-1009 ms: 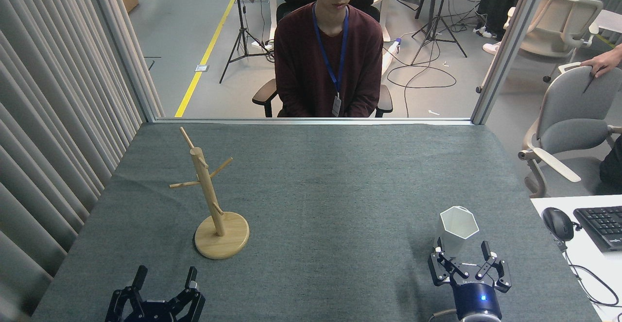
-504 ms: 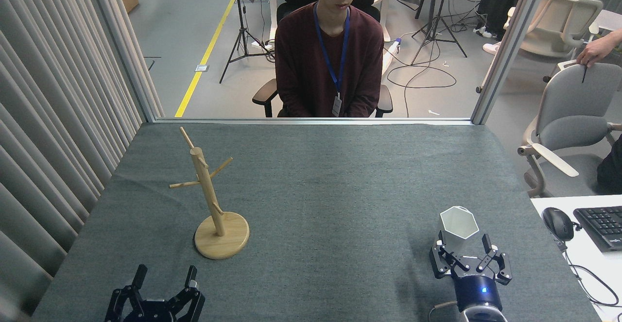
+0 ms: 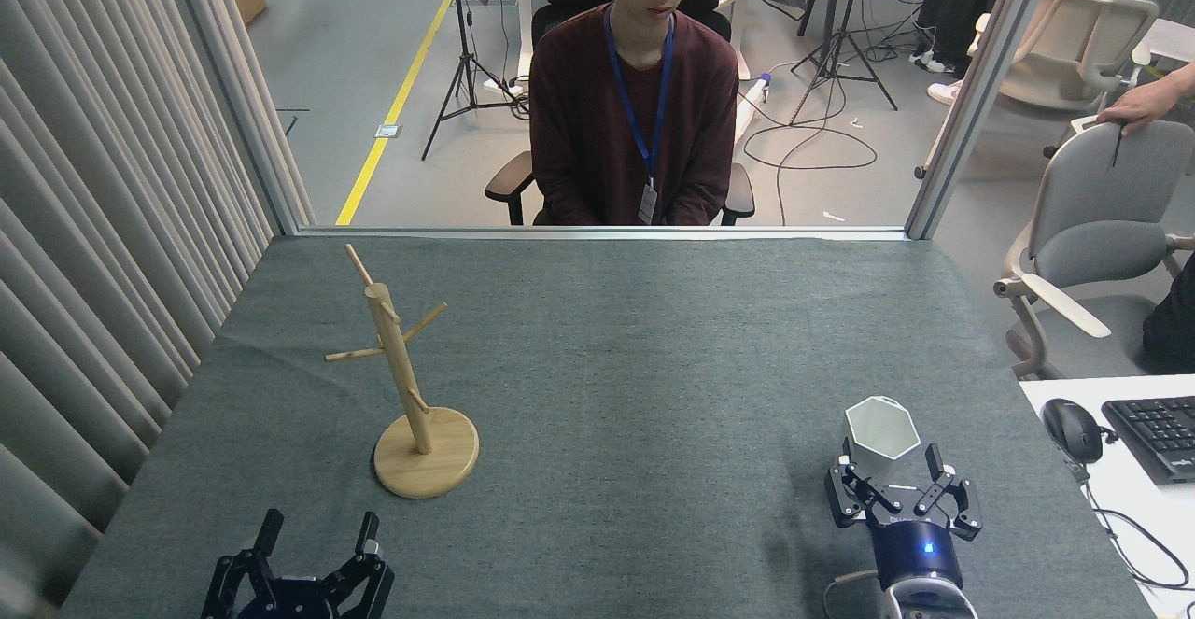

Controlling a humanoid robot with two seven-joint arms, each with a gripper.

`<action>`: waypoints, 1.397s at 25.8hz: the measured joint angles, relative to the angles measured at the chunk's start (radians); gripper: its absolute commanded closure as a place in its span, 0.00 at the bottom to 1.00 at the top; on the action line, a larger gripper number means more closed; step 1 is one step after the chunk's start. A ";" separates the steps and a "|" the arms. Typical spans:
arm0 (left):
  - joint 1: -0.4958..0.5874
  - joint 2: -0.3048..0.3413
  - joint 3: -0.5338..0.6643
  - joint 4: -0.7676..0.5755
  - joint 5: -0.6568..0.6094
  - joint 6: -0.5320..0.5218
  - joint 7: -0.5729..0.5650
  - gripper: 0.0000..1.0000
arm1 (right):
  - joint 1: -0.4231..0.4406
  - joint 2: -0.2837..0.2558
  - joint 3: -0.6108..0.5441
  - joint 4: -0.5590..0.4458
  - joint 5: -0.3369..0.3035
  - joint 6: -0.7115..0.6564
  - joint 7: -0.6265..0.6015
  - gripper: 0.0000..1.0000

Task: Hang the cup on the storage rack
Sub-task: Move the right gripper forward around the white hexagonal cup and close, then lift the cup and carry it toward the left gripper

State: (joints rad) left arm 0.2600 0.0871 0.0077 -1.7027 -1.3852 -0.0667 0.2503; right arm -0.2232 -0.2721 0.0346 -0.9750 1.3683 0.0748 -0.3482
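Grey felt table [image 3: 616,358], curtain [image 3: 103,180] along the left, glass front at the far edge. Left to right across the felt:

Left gripper [image 3: 317,533] low at the near edge, fingers spread wide, holding nothing, hovering well short of the rack.

Rack [image 3: 403,386] on the left half: round wooden base flat on the felt, pole upright with a slight lean away, thin pegs angled out near the top, all bare.

Beyond the far edge, behind the glass, a person [image 3: 635,87] seated in a dark red top with a blue lanyard, tripods [image 3: 840,31] and cables on the floor behind.

Cup [image 3: 879,440] on the right half near the front, white, hexagonal, upright on the felt with its mouth open upward, well apart from the rack. Small handle visible at its far side, hole too small to make out.

Right gripper [image 3: 890,478] directly in front of the cup, fingers spread to either side of its lower body; contact unclear. Blue light lit on the wrist below.

Far right: white desk [image 3: 1055,395] with mouse [image 3: 1070,429] and keyboard [image 3: 1156,432], grey chair [image 3: 1102,218] with a hand [image 3: 1128,115] on its back.
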 measured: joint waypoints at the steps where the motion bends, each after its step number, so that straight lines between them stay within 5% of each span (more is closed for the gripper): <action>1: 0.001 0.000 0.000 0.000 0.000 -0.001 0.000 0.01 | -0.003 0.000 0.000 0.002 0.000 0.000 0.000 0.02; 13: 0.006 0.001 0.000 -0.002 0.000 -0.001 0.000 0.01 | -0.060 -0.001 0.002 0.077 0.000 0.001 -0.005 0.04; 18: 0.008 0.002 0.000 -0.004 0.000 -0.001 0.000 0.01 | -0.085 -0.001 0.004 0.118 0.002 0.002 -0.003 0.41; 25: 0.006 0.006 0.000 -0.005 -0.001 -0.001 -0.001 0.01 | -0.078 0.005 0.008 0.113 0.006 0.002 -0.003 0.44; 31: -0.006 0.009 -0.014 -0.006 -0.025 -0.001 0.029 0.01 | 0.004 0.021 0.013 -0.107 0.011 -0.006 -0.046 0.45; 36: -0.009 0.005 -0.109 0.015 -0.188 -0.035 0.038 0.01 | 0.074 0.089 0.071 -0.318 0.023 -0.033 -0.049 0.46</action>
State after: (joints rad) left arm 0.2510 0.0922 -0.1015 -1.6875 -1.5730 -0.1020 0.2880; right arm -0.1491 -0.1829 0.1056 -1.2934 1.3912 0.0422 -0.3975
